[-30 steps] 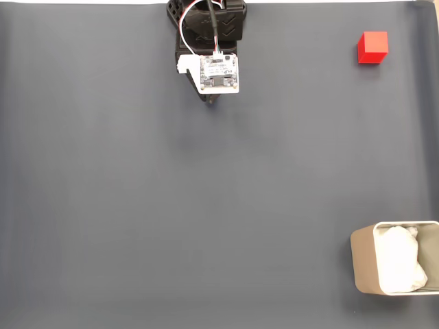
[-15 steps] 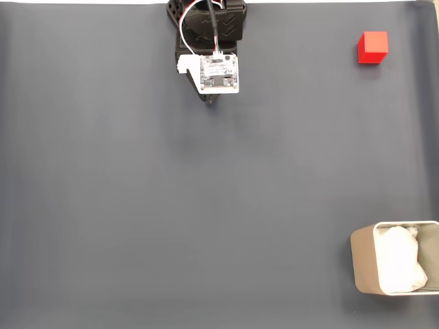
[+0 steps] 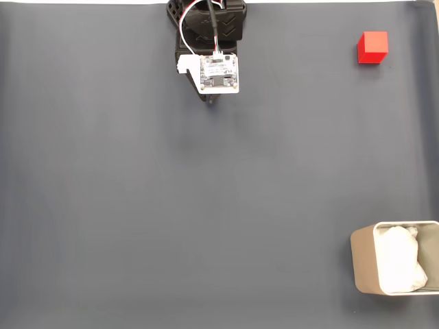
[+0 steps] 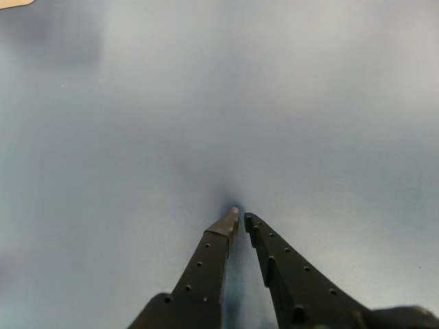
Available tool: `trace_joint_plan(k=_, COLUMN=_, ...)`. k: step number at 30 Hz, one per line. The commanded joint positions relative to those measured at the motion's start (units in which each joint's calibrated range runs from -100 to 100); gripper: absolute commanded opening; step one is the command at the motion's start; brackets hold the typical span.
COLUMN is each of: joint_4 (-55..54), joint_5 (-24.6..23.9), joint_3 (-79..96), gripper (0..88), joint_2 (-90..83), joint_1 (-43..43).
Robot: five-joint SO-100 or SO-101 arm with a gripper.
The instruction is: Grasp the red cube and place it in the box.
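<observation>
Seen from above in the fixed view, a red cube (image 3: pixel 372 47) sits at the far right of a dark mat (image 3: pixel 206 205). A beige padded box (image 3: pixel 396 266) sits at the near right. In the wrist view, the gripper (image 4: pixel 240 221) is clenched, empty.

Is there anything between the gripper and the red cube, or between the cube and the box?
Nothing visible. In the fixed view, only bare dark mat lies between the gripper at the top and the red cube at upper right, and between the cube and the box at lower right.
</observation>
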Motion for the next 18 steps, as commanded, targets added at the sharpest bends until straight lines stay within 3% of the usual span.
trace_joint_plan(k=1, joint_4=1.3, joint_5=-0.5, joint_3=0.5, gripper=0.2, joint_2=0.1, joint_1=0.5)
trace_joint_plan(k=7, joint_4=1.2, joint_5=0.2, joint_3=0.5, gripper=0.0, joint_2=0.1, joint_1=0.2)
trace_joint_plan(k=12, joint_4=-6.0, joint_5=-0.2, joint_3=-1.8, gripper=0.0, joint_2=0.3, joint_1=0.3)
trace_joint_plan(k=18, joint_4=-16.1, joint_5=-0.4, joint_3=-20.5, gripper=0.0, joint_2=10.7, joint_1=-1.1)
